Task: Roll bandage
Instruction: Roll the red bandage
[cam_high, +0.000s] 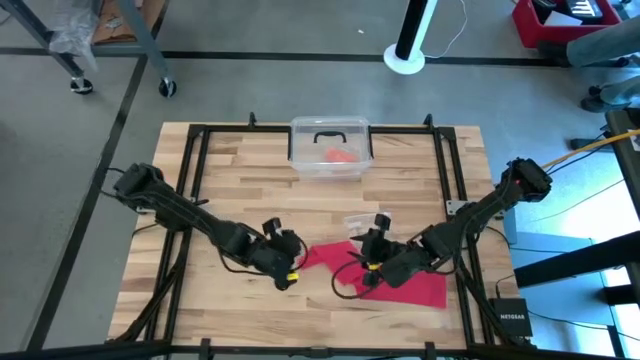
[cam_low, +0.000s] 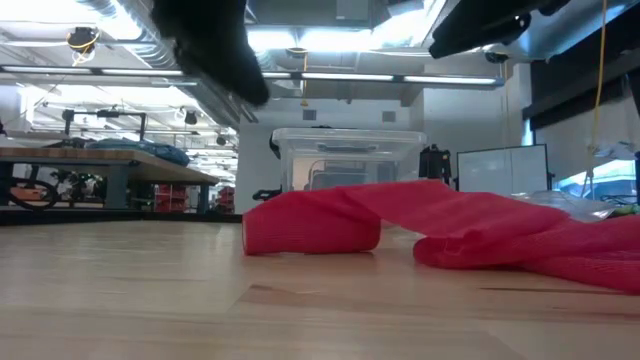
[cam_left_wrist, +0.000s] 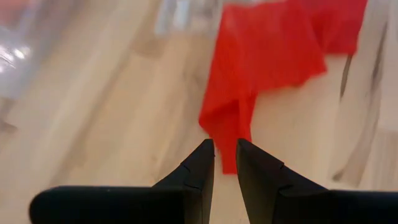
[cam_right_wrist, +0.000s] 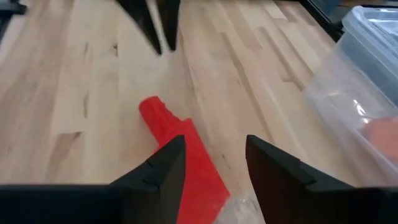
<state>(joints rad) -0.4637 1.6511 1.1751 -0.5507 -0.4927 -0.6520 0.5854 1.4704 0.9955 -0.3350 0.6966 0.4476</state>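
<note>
L gripper (cam_high: 291, 262) is hovering over the table (cam_high: 230, 190) nr the front, fingers (cam_left_wrist: 200, 168) standing nearly pressed together w/ a thin gap, pinching nothing; bandage (cam_high: 395, 275) end is lying just ahead of the tips. Bandage is sprawling flat across the front-centre, its L end partly rolled (cam_low: 310, 228). R gripper (cam_high: 366, 262) is sitting over the bandage's middle, fingers (cam_right_wrist: 163, 167) spread, cloth showing between them. Clear bin (cam_high: 330, 148) is sitting at the back centre, well apart.
</note>
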